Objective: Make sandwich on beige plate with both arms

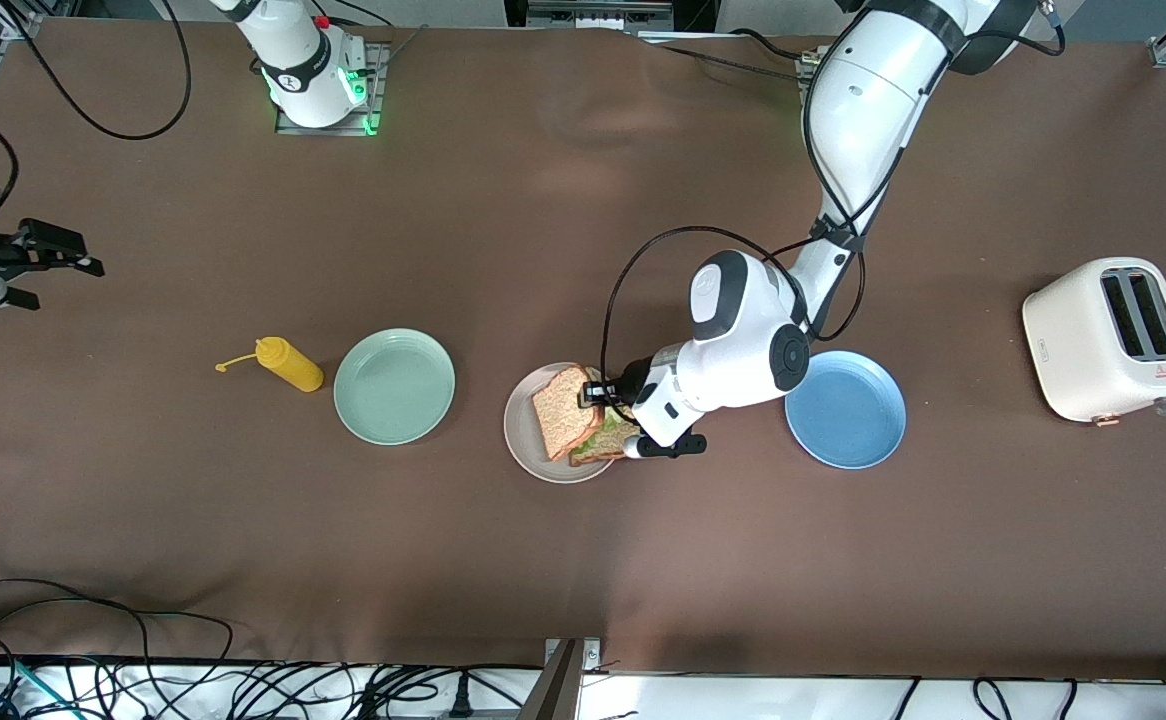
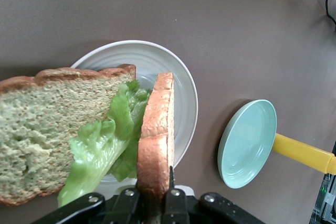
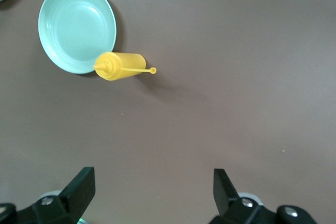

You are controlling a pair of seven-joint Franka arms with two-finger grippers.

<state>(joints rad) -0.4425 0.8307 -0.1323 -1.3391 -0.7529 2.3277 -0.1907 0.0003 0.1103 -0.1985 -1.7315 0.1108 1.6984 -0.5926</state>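
The beige plate (image 1: 521,440) (image 2: 181,80) lies mid-table. On it rests one bread slice (image 1: 605,451) (image 2: 47,124) with a green lettuce leaf (image 1: 610,430) (image 2: 105,140) on top; this slice overhangs the rim toward the left arm's end. My left gripper (image 1: 599,397) (image 2: 155,179) is shut on the crust of a second bread slice (image 1: 563,410) (image 2: 157,129), which it holds tilted over the plate beside the lettuce. My right gripper (image 1: 61,282) (image 3: 152,177) is moving, open, and holds nothing, over bare table at the right arm's end.
A mint-green plate (image 1: 393,385) (image 2: 247,145) (image 3: 76,27) and a yellow squeeze bottle (image 1: 288,363) (image 3: 118,65) lie toward the right arm's end. A blue plate (image 1: 845,408) lies under the left arm's wrist. A cream toaster (image 1: 1108,338) stands at the left arm's end.
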